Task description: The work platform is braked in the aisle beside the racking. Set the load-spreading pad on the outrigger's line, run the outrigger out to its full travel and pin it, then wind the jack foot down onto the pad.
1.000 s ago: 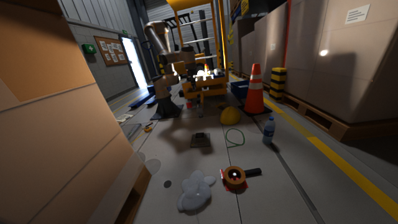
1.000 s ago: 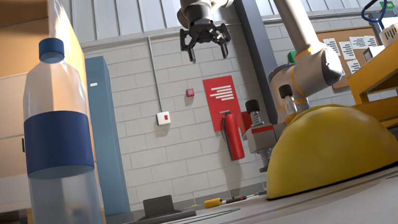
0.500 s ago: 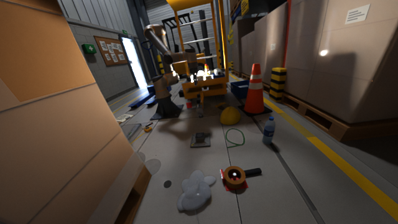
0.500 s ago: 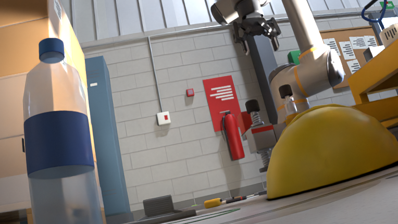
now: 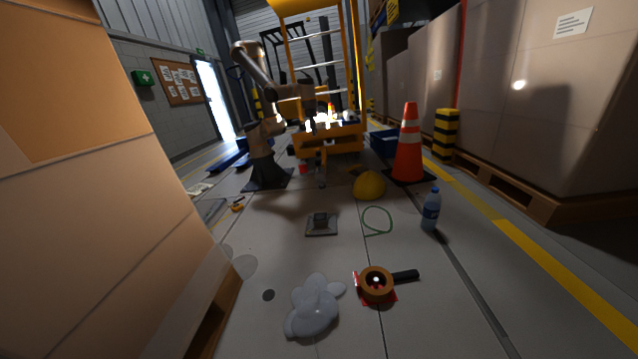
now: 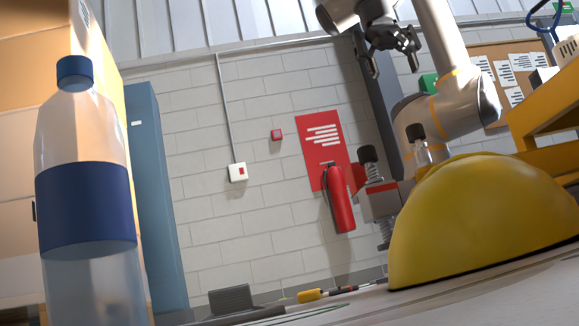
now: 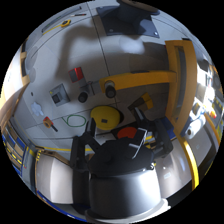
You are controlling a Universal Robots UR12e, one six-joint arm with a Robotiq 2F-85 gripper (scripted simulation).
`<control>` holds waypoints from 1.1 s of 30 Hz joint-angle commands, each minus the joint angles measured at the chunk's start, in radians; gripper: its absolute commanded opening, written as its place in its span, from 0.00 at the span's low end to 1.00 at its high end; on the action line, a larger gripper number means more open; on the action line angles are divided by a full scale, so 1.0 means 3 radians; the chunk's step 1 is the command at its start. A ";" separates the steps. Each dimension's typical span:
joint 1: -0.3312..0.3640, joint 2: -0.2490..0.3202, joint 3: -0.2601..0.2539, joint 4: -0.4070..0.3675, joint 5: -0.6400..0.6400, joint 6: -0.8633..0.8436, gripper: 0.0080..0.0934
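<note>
The yellow outrigger beam reaches out from the work platform and ends in a grey jack head with two black knobs; the jack screw and its foot hang above the floor. My gripper hovers high above the beam, open and empty. The grey load-spreading pad lies flat on the floor, farther out than the jack head and apart from it.
The orange platform mast and stacked cartons stand behind. A yellow hard hat, a traffic cone, a water bottle, a green cord loop, a tape dispenser and a crumpled rag lie on the floor.
</note>
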 commanded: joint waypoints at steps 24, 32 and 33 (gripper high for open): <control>0.0003 0.0001 0.0003 -0.0008 0.0000 0.0002 0.66; 0.0003 0.0158 0.0095 -0.0251 0.0000 0.0002 0.66; 0.0003 0.0193 0.0112 -0.0303 0.0000 0.0002 0.66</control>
